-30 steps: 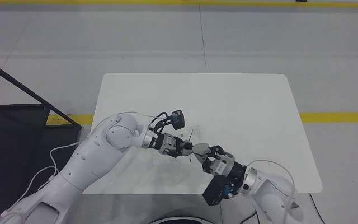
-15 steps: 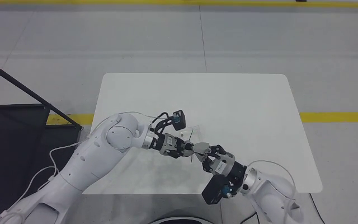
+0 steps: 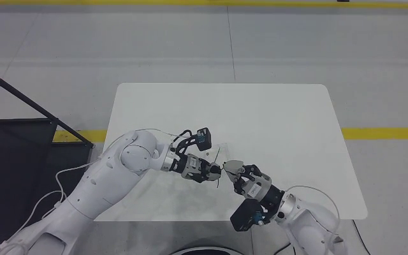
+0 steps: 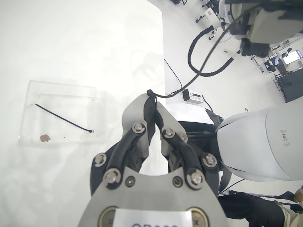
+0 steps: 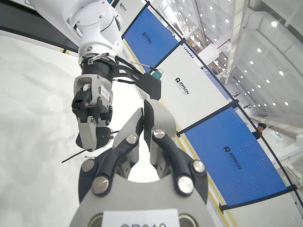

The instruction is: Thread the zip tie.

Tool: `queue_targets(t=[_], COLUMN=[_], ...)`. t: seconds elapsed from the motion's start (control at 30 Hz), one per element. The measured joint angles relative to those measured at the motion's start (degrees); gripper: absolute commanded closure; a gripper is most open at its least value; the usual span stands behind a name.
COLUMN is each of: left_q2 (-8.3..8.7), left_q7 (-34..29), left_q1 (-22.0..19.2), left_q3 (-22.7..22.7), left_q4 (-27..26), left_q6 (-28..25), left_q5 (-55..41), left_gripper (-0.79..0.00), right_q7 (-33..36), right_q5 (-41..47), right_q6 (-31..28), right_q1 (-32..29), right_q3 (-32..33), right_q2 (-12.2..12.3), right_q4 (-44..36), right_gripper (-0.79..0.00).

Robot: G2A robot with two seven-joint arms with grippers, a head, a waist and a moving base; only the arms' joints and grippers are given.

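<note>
A black zip tie is held just above the white table near its front edge. My left gripper is shut on the tie right behind its head. From there the thin strap arcs away to my right gripper. In the top view the left gripper and right gripper face each other tip to tip, a small gap apart. In the right wrist view the right gripper has its pads together. The strap's short visible end runs from the left gripper behind a right finger.
A clear shallow tray lies on the table beside the grippers, with a spare black zip tie and a small brown scrap in it. The table's front edge is close by. A black frame stands left of the table.
The two grippers have drawn slightly apart: the right gripper has shifted a little to the right and farther from the front edge. The left gripper has barely moved.
</note>
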Motion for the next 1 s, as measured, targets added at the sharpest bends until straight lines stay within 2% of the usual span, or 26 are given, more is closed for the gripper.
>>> queue_targets(t=[0.47, 1.0], left_q2=[0.05, 0.16], left_q7=[-1.17, 0.64], left_q1=[-0.61, -0.53], left_q3=[0.80, 0.46], left_q4=[0.36, 0.28], left_q6=[0.05, 0.83], left_q5=[-1.08, -0.71], left_gripper=[0.000, 0.000], right_q7=[1.05, 0.05], right_q5=[-1.34, -4.38], right_q6=[4.00, 0.41], right_q1=[-1.19, -0.52], right_q3=[-0.42, -1.24], right_q2=[-0.30, -0.20], right_q4=[-0.45, -0.76], right_gripper=[0.000, 0.000])
